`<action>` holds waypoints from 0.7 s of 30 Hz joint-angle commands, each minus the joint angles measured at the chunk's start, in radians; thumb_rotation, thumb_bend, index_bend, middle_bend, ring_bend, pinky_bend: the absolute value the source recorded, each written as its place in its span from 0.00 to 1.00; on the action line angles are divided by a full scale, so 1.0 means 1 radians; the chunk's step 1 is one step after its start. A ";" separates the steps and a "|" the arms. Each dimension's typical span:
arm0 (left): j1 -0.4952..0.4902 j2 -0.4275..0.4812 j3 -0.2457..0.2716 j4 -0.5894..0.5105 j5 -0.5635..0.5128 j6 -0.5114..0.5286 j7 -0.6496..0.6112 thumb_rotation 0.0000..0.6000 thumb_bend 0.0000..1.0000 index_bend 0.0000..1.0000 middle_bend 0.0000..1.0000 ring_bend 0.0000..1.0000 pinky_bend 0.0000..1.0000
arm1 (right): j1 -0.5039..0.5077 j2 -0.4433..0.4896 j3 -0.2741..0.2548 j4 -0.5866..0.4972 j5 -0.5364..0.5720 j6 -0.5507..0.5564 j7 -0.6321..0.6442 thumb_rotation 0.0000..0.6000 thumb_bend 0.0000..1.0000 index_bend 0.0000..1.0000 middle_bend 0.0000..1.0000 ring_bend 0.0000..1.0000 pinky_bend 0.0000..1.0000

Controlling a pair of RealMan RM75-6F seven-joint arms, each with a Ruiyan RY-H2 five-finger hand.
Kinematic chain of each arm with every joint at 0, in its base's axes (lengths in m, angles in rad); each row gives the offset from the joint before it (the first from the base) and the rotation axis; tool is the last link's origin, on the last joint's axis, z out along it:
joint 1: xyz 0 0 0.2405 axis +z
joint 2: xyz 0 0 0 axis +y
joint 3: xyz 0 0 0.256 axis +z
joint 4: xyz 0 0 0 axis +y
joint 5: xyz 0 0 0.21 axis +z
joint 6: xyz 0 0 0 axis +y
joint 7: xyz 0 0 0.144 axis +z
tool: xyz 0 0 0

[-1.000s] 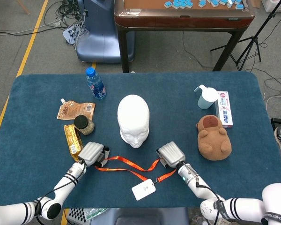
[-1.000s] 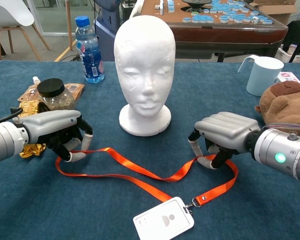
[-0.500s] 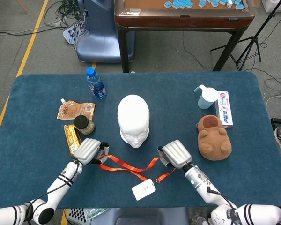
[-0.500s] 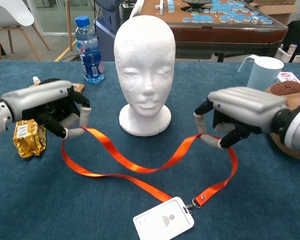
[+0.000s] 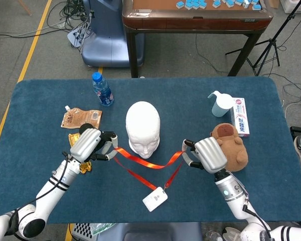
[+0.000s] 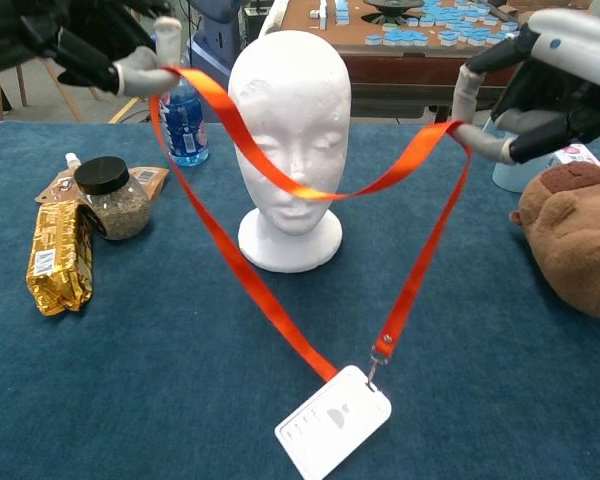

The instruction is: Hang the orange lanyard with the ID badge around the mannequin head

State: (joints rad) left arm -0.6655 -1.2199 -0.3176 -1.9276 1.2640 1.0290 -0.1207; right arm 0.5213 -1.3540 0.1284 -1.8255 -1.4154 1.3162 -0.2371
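Note:
The white mannequin head (image 5: 143, 129) (image 6: 290, 140) stands upright mid-table, face toward me. My left hand (image 5: 93, 143) (image 6: 95, 45) and right hand (image 5: 203, 154) (image 6: 535, 75) each pinch one side of the orange lanyard (image 5: 146, 161) (image 6: 280, 185), lifted above the table and spread wide. The upper strand sags across the front of the mannequin's face. The lower strands run down in a V to the white ID badge (image 5: 155, 199) (image 6: 332, 421), which hangs low or lies on the cloth in front of the head.
Left of the head are a blue water bottle (image 5: 102, 89), a dark-lidded jar (image 6: 113, 198), a gold packet (image 6: 58, 257) and a brown pouch (image 5: 81, 118). At the right are a brown plush toy (image 5: 230, 146), a pale pitcher (image 5: 221, 104) and a box (image 5: 240, 116).
Both hands have risen from the table and moved apart, lifting the lanyard into a wide loop in front of the mannequin's face. The badge shifted slightly away from me.

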 commanded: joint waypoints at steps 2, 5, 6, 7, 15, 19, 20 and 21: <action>-0.023 0.008 -0.036 -0.002 -0.037 0.006 0.009 1.00 0.32 0.60 0.86 0.88 0.90 | -0.002 -0.006 0.034 -0.011 0.014 0.010 0.011 1.00 0.49 0.65 1.00 1.00 1.00; -0.038 0.010 -0.053 0.006 -0.072 0.001 0.012 1.00 0.32 0.60 0.86 0.88 0.90 | 0.003 -0.015 0.055 -0.011 0.034 0.008 0.007 1.00 0.49 0.65 1.00 1.00 1.00; -0.045 0.009 -0.058 0.017 -0.085 -0.001 0.021 1.00 0.32 0.60 0.86 0.88 0.90 | 0.006 -0.020 0.064 -0.011 0.042 0.006 0.006 1.00 0.49 0.65 1.00 1.00 1.00; -0.050 0.008 -0.060 0.028 -0.093 -0.001 0.031 1.00 0.32 0.60 0.86 0.88 0.90 | 0.008 -0.022 0.071 -0.011 0.048 0.003 0.007 1.00 0.49 0.65 1.00 1.00 1.00; -0.057 0.024 -0.077 0.081 -0.183 0.006 0.049 1.00 0.32 0.60 0.86 0.88 0.90 | 0.034 -0.063 0.124 -0.008 0.090 -0.005 -0.001 1.00 0.49 0.65 1.00 1.00 1.00; -0.055 0.033 -0.078 0.109 -0.207 0.004 0.045 1.00 0.32 0.60 0.85 0.88 0.90 | 0.049 -0.086 0.138 -0.007 0.108 -0.015 -0.016 1.00 0.49 0.65 1.00 1.00 1.00; -0.056 0.030 -0.082 0.118 -0.214 0.006 0.038 1.00 0.32 0.60 0.85 0.88 0.90 | 0.053 -0.097 0.144 -0.004 0.114 -0.014 -0.022 1.00 0.49 0.65 1.00 1.00 1.00; -0.057 0.027 -0.087 0.125 -0.219 0.009 0.031 1.00 0.32 0.60 0.85 0.88 0.90 | 0.055 -0.105 0.150 -0.001 0.120 -0.011 -0.026 1.00 0.49 0.65 1.00 1.00 1.00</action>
State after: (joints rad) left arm -0.7214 -1.1901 -0.3988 -1.8111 1.0525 1.0349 -0.0813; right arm 0.5724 -1.4514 0.2724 -1.8295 -1.3018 1.3039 -0.2579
